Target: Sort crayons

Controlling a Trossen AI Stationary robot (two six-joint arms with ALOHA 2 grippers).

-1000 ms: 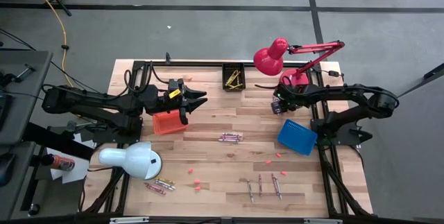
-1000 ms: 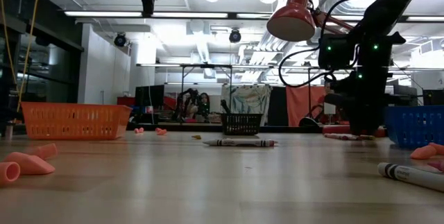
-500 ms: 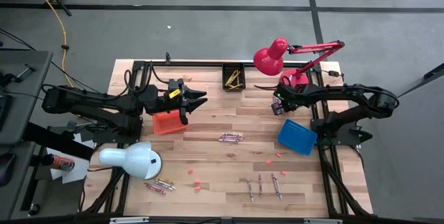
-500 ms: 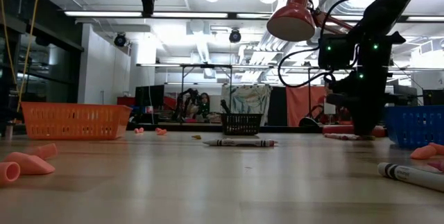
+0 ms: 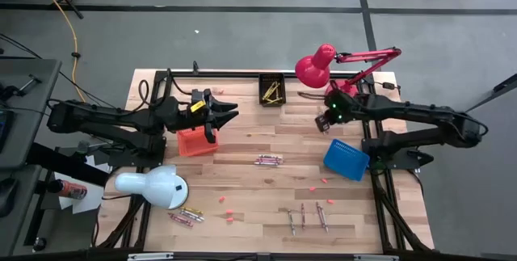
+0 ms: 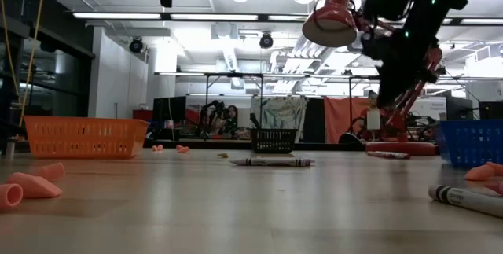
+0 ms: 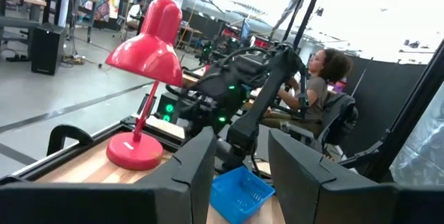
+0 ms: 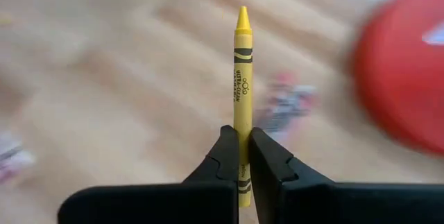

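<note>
Holding a yellow crayon (image 8: 241, 99) upright between its pinched fingers, my right gripper (image 8: 239, 151) hangs above the table near the red lamp (image 5: 315, 65); my left gripper (image 5: 224, 114) waits, fingers spread, over the orange basket (image 5: 194, 142); more crayons (image 5: 268, 160) lie mid-table.

A robotics lab or workshop: open ceiling with strip lights (image 6: 157, 15), grey concrete floor (image 5: 242, 35), a wooden worktop (image 5: 242, 180) on a black frame.
</note>
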